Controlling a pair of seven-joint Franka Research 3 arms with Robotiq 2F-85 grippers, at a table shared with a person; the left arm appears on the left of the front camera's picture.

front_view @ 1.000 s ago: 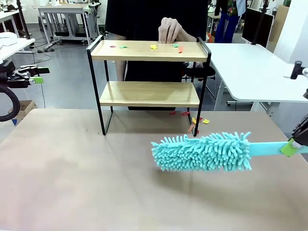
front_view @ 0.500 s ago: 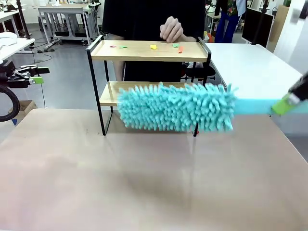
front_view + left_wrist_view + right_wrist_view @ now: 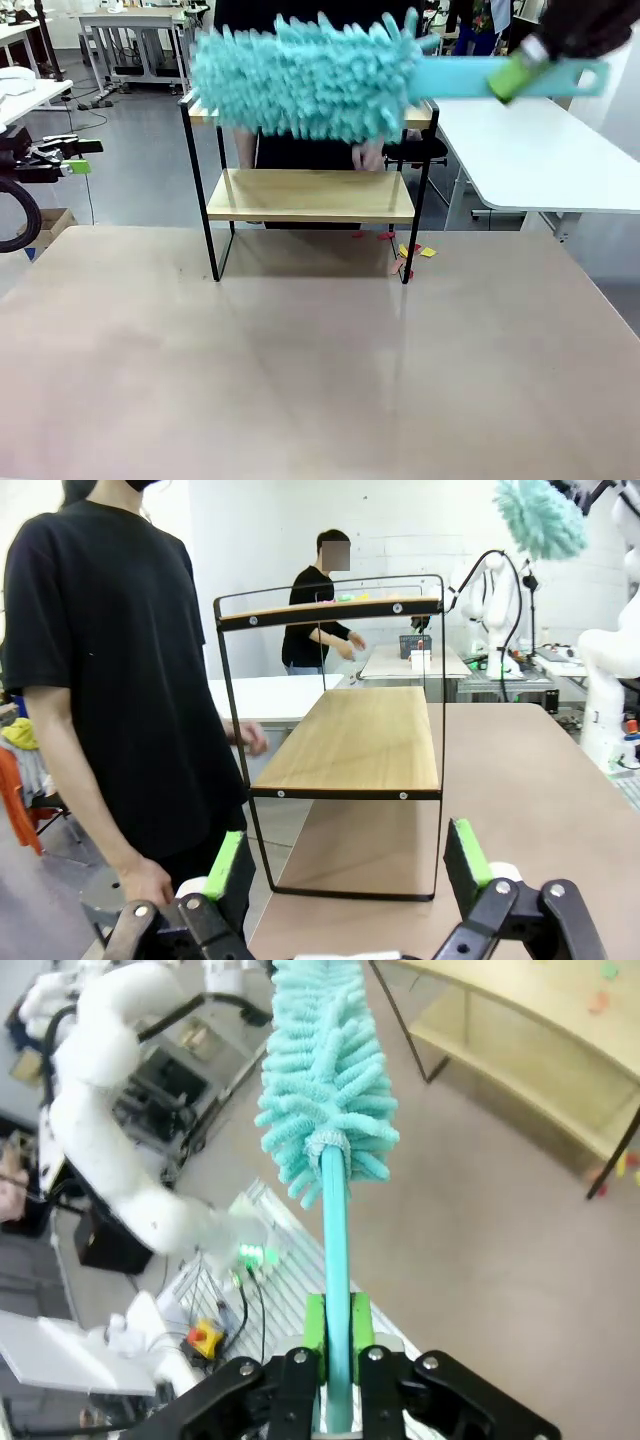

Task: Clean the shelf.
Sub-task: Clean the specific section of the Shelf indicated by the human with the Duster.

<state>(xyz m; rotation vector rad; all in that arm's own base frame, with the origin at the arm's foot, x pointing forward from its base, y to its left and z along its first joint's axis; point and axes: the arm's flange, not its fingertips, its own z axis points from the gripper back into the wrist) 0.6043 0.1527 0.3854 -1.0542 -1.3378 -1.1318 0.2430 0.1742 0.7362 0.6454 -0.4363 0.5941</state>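
Left fingers (image 3: 466, 852) spread, empty; shelf (image 3: 310, 195) straight ahead of them. Right fingers (image 3: 315, 1332) pinching duster (image 3: 300, 75) handle; head beyond them, raised near top board. Scraps (image 3: 600, 1002) on board: sweeping not yet done.

Shelf (image 3: 310, 195): two light wooden boards sitting level in a thin black metal frame.
Pose: standing upright.
Place: resting at the far edge of the brown table (image 3: 300, 380), near its middle.
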